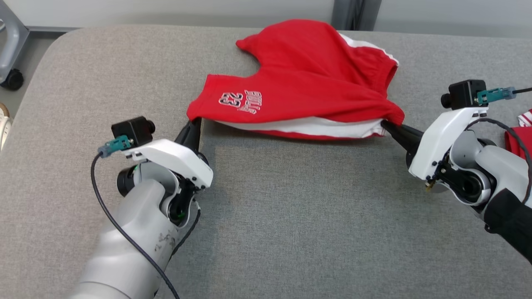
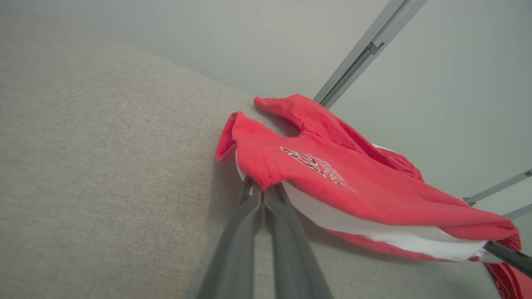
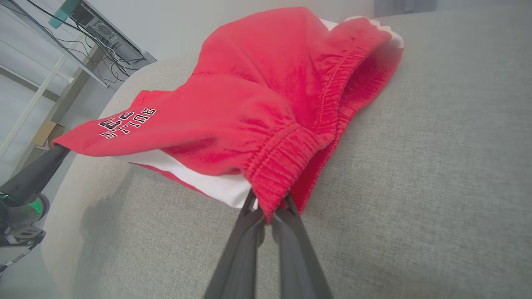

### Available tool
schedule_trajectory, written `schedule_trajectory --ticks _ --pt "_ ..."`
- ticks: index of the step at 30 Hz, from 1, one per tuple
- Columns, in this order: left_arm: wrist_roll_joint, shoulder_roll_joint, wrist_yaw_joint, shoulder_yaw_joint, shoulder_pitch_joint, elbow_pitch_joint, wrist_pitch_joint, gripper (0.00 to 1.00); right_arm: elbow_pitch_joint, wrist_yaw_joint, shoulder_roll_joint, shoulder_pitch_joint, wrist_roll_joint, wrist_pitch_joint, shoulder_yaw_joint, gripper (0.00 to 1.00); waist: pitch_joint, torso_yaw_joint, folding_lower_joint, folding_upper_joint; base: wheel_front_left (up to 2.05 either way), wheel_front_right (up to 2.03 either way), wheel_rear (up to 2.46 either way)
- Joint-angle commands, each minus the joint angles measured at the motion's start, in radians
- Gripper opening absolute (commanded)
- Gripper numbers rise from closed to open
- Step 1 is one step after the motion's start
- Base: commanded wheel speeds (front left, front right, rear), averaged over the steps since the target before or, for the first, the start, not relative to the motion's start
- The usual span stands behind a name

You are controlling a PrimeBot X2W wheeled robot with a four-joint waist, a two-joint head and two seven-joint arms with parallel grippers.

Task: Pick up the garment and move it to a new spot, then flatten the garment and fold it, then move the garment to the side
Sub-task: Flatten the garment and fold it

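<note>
1. On the grey padded table (image 1: 291, 216), toward its far edge, the red shorts (image 1: 303, 79) lie half raised, their near edge lifted off the surface.
2. The left gripper (image 1: 194, 123) is clamped on a leg's hem corner, beside the printed number (image 1: 241, 101). The right gripper (image 1: 385, 123) is pinched tight on the elastic waistband (image 3: 286, 166).
3. Holding opposite ends, I'd say, lets the arms pull the cloth taut so it spreads flat when lowered.
4. The far half rests bunched on the table, so flattening looks unfinished.

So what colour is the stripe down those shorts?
White stripe on red shorts; clearest in left wrist view.
</note>
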Motion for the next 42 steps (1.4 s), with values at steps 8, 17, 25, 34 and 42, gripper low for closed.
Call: schedule_trajectory --ticks 8,17,25,34,42 --pt "-0.030 0.005 -0.001 -0.038 0.074 -0.012 0.010 0.00 -0.043 0.000 -0.060 0.048 -0.003 0.051 0.033 0.00 -0.037 0.000 0.0000 -0.0001 0.00 0.00 0.00" --pt "-0.087 0.005 0.001 -0.072 0.185 -0.081 0.002 0.00 -0.079 0.000 -0.096 0.086 -0.046 0.033 0.055 0.00 -0.089 -0.008 0.0000 -0.0001 0.00 0.00 0.00" --pt "-0.077 0.011 0.023 -0.125 0.286 -0.155 0.005 0.00 -0.104 0.000 -0.115 0.117 -0.062 0.047 0.064 0.00 -0.129 -0.014 0.0000 -0.0001 0.00 0.00 0.00" --pt "-0.076 0.088 0.069 -0.148 0.429 -0.302 0.025 0.00 -0.145 0.000 -0.143 0.175 -0.120 0.077 0.068 0.00 -0.170 -0.028 0.0000 -0.0001 0.00 0.00 0.00" --pt "-0.083 0.184 0.148 -0.152 0.554 -0.493 0.052 0.00 -0.190 0.000 -0.173 0.242 -0.165 0.096 0.069 0.00 -0.202 -0.033 0.0000 -0.0001 0.00 0.00 0.00"
